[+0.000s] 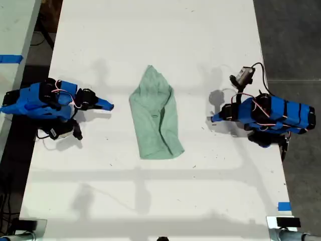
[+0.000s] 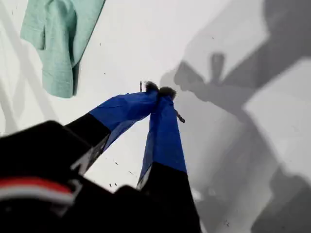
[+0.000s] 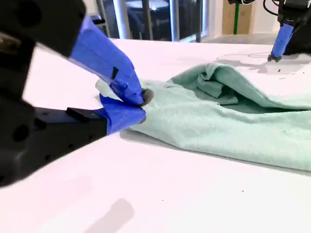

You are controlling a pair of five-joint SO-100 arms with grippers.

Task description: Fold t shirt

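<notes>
The pale mint-green t shirt [image 1: 155,118] lies crumpled in a long bundle on the middle of the white table [image 1: 150,201], its narrow rounded end toward the far edge. My second gripper [image 1: 108,105] is shut and empty, lying low at the exterior view's left a short way from the shirt's edge. Its wrist view shows its tips [image 3: 138,99] just before the t shirt [image 3: 233,121]. My first gripper [image 1: 213,119] is shut at the exterior view's right, tips down near the tabletop. In its wrist view the gripper [image 2: 158,90] holds nothing and the t shirt [image 2: 58,39] lies apart.
Both blue arm bases sit at the table's side edges in the exterior view. Blue tape marks [image 1: 284,206] sit near the front right corner there, and more tape [image 1: 10,58] lies on a neighbouring surface at the left. Dark floor borders the table.
</notes>
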